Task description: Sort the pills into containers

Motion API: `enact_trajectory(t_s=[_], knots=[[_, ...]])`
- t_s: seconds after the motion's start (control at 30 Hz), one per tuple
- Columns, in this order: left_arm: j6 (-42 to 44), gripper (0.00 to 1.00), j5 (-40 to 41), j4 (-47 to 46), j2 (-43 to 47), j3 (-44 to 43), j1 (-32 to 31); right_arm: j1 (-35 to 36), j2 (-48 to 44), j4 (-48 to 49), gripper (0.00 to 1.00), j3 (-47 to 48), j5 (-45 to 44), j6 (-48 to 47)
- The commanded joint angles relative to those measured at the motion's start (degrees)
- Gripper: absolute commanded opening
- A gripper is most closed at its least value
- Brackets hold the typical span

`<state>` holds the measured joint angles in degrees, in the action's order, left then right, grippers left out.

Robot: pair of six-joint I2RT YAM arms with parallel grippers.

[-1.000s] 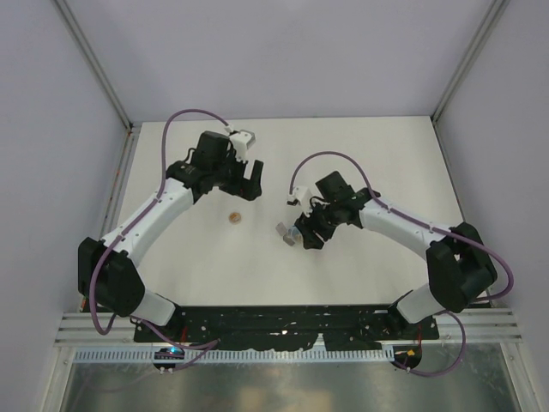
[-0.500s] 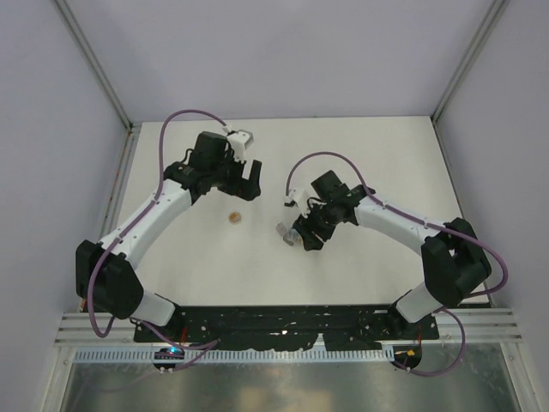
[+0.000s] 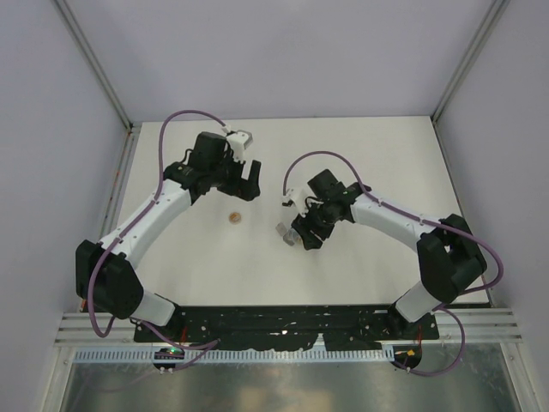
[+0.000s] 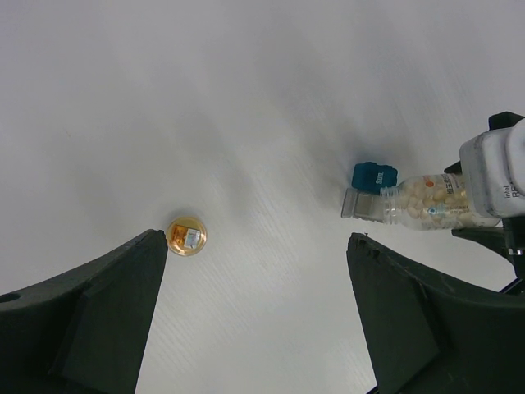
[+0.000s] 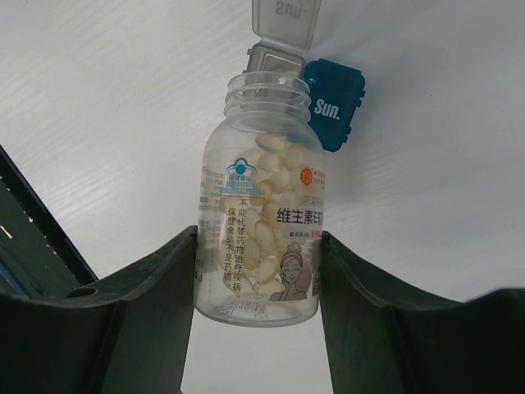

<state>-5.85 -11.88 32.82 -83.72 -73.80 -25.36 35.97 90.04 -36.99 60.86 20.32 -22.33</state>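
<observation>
My right gripper (image 5: 258, 275) is shut on a clear, uncapped pill bottle (image 5: 261, 222) holding pale pills (image 5: 275, 176). The bottle's mouth rests at a small grey container (image 5: 271, 61) whose clear lid (image 5: 283, 18) stands open. A teal-blue container (image 5: 335, 103) marked "Sun." sits against it on the right. In the top view the right gripper (image 3: 304, 230) is at the table's middle, by the two containers (image 3: 285, 232). My left gripper (image 3: 249, 182) is open and empty above the table. Its wrist view shows the bottle (image 4: 426, 201), the teal container (image 4: 374, 177) and the grey one (image 4: 354, 203).
A round orange-brown cap (image 3: 232, 219) lies flat on the white table left of the containers; in the left wrist view it (image 4: 187, 235) sits by the left fingertip. Grey walls with metal posts (image 3: 103, 77) close in the table.
My right gripper with the bottle has barely moved. My left gripper has stayed in place.
</observation>
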Motion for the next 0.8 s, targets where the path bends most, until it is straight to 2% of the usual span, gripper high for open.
enact_trajectory(t_s=[0.0,0.77], knots=[[-0.7,0.94,-1.1,-2.2,2.5,0.1,0.3,0.7,0.5,-1.2,0.06,2.9,-0.8,-0.4],[-1.1,0.94,-1.7,-2.4,2.7,0.5,0.8,1.8,2.2,-4.5,0.06,5.9,-2.1,-1.1]])
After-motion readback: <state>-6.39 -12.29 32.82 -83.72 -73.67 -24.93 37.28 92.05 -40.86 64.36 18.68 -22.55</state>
